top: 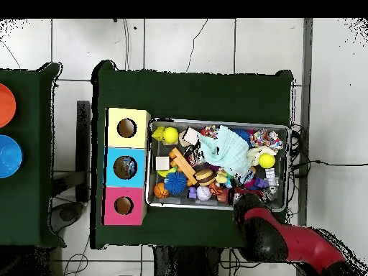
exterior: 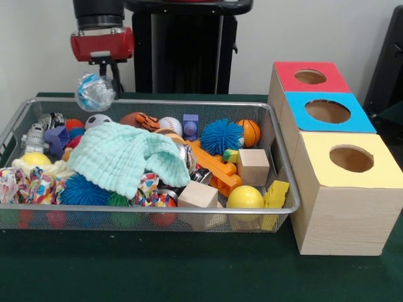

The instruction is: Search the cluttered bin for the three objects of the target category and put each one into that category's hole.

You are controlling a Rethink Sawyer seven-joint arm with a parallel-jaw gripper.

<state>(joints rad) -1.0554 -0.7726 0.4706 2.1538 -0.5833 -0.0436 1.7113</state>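
My gripper [exterior: 107,80] hangs from the red and black arm above the far left corner of the wire mesh bin [exterior: 157,211]. It is shut on a crumpled clear plastic wrapper [exterior: 96,92] with blue-and-white print, held just above the bin's rim. In the overhead view the arm [top: 269,233] covers the gripper and the wrapper at the bin's [top: 215,122] lower right edge. The red-topped box's hole [exterior: 310,77] is at the far right, beyond the bin; it also shows in the overhead view [top: 123,205]. No other wrapper shows among the clutter.
A mint-green cloth [exterior: 123,157] lies over the bin's middle, among balls, wooden cubes and toys. The blue-topped box [exterior: 327,111] and the yellow-topped box [exterior: 351,158] stand in a row with the red one, right of the bin.
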